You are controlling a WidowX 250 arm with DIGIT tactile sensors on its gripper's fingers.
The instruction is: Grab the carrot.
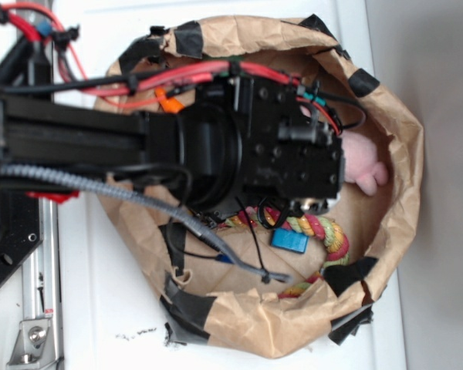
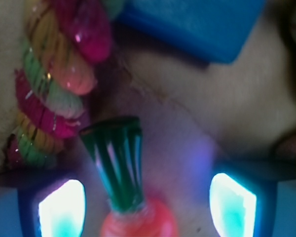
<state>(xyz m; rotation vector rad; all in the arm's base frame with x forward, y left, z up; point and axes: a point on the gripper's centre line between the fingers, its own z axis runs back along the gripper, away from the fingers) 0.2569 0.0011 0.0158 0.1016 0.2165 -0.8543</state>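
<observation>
The gripper (image 2: 147, 205) has its fingers (image 2: 61, 207) spread apart, straddling the carrot (image 2: 133, 217), whose green top points away toward the braided rope (image 2: 54, 84). Best to sink a little lower, keep the orange body centred, then close gently inside the paper bag (image 1: 386, 116)

The arm (image 1: 85, 135) is a long matte black beam ending in a boxy black wrist block (image 1: 293, 150) dotted with small screws. Red cables (image 1: 177, 75) run along its top edge, with an orange clip beside them; a grey braided cable (image 1: 100, 189) and thin black wires (cinched with a zip tie) hang below. In the wrist view, the finger pads (image 2: 61, 210) glow pale cyan, framed in what seems blue.
</observation>
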